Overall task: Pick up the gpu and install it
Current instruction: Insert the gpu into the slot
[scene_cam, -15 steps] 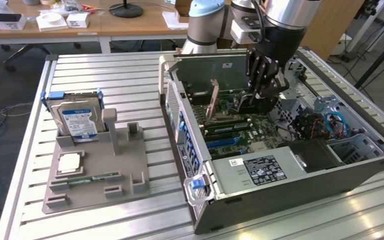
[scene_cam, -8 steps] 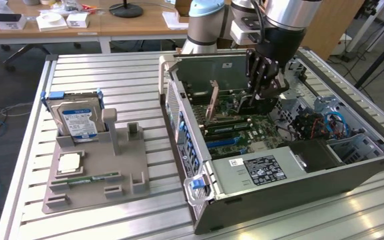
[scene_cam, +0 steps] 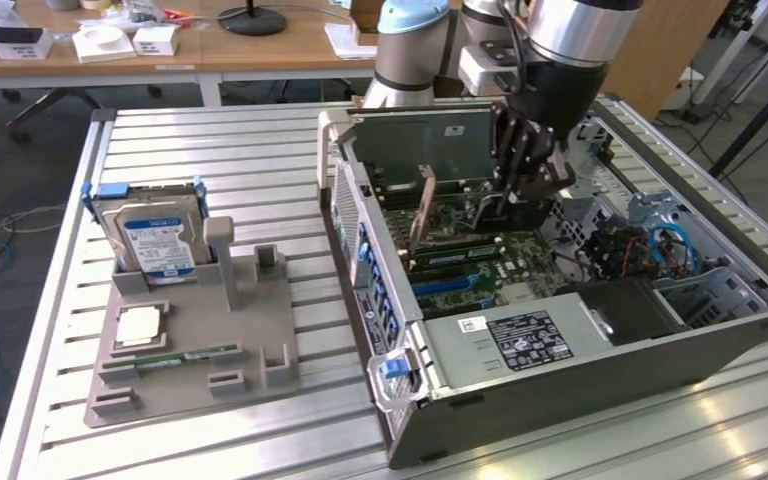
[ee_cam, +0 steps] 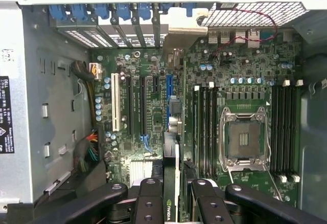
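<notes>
Nearest in the exterior view, on the slatted aluminium table (scene_cam: 224, 150): a grey parts fixture (scene_cam: 204, 330) with a green memory stick (scene_cam: 177, 357) lying in a groove, a processor chip (scene_cam: 137, 327) behind it, and a hard drive (scene_cam: 157, 240) standing upright at the back. To the exterior view's right, an open tower case (scene_cam: 491, 420) on its side, power supply (scene_cam: 518, 335) nearest, motherboard (scene_cam: 491, 265) beyond. Over the board, the gripper (scene_cam: 528, 185), pointing down into the case and clamped on the gpu (scene_cam: 423, 215), card standing on edge, bracket end toward the wall with the blue clips (scene_cam: 373, 280). Farther back, a wooden desk (scene_cam: 291, 40).

From the wrist camera, closer detail: black fingers (ee_cam: 150, 203) on either side of the card's thin edge, a maker's logo on the gpu (ee_cam: 169, 209); gripper (ee_cam: 172, 196) above the expansion slots, between a white slot (ee_cam: 115, 101) and an empty processor socket (ee_cam: 244, 139) flanked by memory slots (ee_cam: 283, 127). Cannot tell whether the card touches a slot.
</notes>
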Motion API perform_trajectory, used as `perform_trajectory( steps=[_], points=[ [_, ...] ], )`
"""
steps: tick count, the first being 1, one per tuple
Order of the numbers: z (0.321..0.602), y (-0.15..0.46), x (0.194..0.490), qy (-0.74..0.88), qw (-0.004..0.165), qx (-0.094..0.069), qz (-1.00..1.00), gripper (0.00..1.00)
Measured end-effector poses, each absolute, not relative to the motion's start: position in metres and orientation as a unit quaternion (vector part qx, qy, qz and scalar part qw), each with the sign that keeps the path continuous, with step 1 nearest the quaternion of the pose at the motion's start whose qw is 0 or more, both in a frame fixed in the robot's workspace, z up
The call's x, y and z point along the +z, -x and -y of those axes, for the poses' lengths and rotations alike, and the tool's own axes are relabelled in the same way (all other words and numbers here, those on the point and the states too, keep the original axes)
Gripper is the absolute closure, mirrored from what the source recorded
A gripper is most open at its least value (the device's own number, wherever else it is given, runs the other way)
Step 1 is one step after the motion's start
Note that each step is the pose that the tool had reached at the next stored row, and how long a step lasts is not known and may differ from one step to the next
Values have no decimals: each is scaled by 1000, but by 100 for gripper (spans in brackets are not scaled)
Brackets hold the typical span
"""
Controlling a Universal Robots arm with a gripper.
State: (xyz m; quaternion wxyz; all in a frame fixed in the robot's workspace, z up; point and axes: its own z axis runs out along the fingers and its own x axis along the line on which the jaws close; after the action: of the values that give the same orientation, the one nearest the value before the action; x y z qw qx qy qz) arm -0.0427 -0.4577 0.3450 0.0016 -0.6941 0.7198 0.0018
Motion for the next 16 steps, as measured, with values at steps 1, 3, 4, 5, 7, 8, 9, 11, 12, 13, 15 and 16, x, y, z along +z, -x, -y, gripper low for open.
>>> perform_trajectory(
  steps=[1, 3, 4, 5, 7, 8, 9, 11, 12, 13, 15, 16],
  points=[
    [458, 43, 344, 694, 2, 2, -720, 74],
    [458, 43, 341, 694, 2, 2, -720, 74],
    [458, 43, 340, 694, 2, 2, -720, 74],
    [458, 43, 339, 694, 2, 2, -720, 74],
    [458, 43, 337, 694, 2, 2, -720, 74],
    [458, 43, 336, 694, 2, 2, -720, 74],
    [458, 43, 336, 694, 2, 2, -720, 74],
    [458, 43, 336, 694, 2, 2, -720, 74],
    [458, 43, 336, 694, 2, 2, -720, 74],
    [458, 44, 336, 694, 2, 2, -720, 74],
    [458, 45, 336, 694, 2, 2, -720, 74],
    [459, 46, 331, 695, 2, 2, -719, 74]
  ],
)
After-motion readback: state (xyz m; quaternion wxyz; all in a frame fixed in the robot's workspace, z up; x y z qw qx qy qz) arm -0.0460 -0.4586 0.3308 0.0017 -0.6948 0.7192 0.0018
